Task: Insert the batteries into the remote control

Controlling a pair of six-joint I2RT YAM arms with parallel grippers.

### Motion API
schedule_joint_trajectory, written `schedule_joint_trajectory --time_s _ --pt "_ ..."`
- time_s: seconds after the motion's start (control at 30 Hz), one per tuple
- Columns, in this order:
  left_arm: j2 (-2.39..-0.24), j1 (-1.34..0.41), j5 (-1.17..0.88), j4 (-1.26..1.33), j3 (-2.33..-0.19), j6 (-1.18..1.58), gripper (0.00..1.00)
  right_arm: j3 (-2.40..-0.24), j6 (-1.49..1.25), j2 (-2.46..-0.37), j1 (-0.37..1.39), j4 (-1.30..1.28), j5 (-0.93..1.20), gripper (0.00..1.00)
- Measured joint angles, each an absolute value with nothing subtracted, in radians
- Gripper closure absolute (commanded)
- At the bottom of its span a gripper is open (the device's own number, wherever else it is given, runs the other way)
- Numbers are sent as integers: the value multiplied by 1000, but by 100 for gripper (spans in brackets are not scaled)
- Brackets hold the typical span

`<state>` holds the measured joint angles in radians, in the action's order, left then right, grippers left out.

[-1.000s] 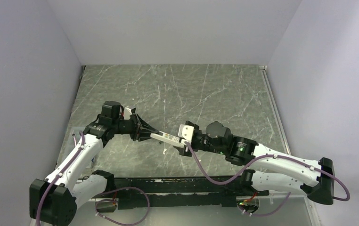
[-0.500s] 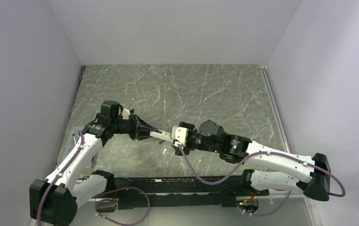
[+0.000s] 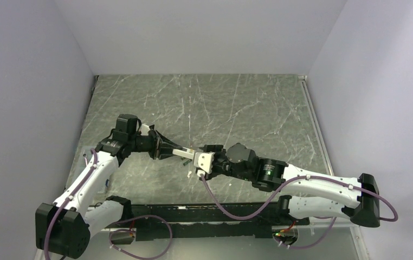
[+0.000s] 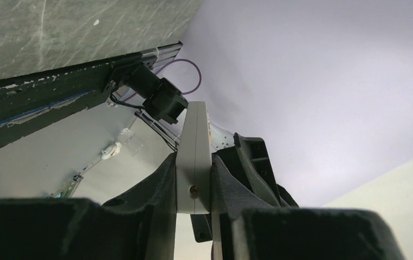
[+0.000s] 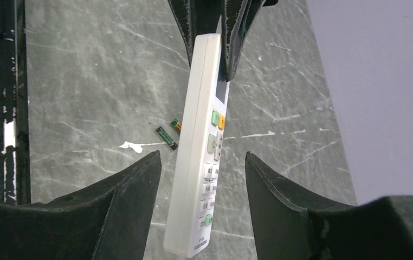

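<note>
My left gripper (image 3: 167,150) is shut on one end of the white remote control (image 3: 185,153) and holds it above the table, edge-on in the left wrist view (image 4: 194,157). In the right wrist view the remote control (image 5: 201,146) hangs with its buttons facing right. My right gripper (image 5: 201,157) is open, its jaws on either side of the remote's free end without touching it. Two batteries lie on the table below: a dark greenish one (image 5: 166,136), and a second one (image 5: 176,124) partly hidden behind the remote.
A small white fleck (image 5: 132,145) lies on the grey marbled table (image 3: 237,108) beside the batteries. The black base rail (image 3: 204,219) runs along the near edge. White walls enclose the table on three sides.
My right arm has moved slightly left along the remote, and its open jaws have closed a little around the free end. The left arm and the remote have barely moved.
</note>
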<state>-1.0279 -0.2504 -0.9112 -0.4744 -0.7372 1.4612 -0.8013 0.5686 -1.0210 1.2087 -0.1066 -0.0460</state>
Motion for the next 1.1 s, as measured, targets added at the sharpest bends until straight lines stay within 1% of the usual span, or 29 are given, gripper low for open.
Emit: schedule_joint_trajectory --time_s 0.13,0.47,0.73,1.03,1.1 --pt "-1030 -248 -921 -471 -737 1463 100 -801 601 -1028 1232 -102 -96 41" --pt "-1032 -239 -930 -467 -737 1465 100 -801 654 -1062 1267 -103 -181 49" --pt "-1032 -236 -941 -467 -737 1466 100 -801 691 -1088 1298 -103 -250 70" --pt "-1032 -232 -945 -451 -737 1492 100 -801 704 -1094 1306 -76 -305 100" --pt "-1032 -231 -948 -448 -737 1491 100 -801 706 -1094 1308 -73 -311 100"
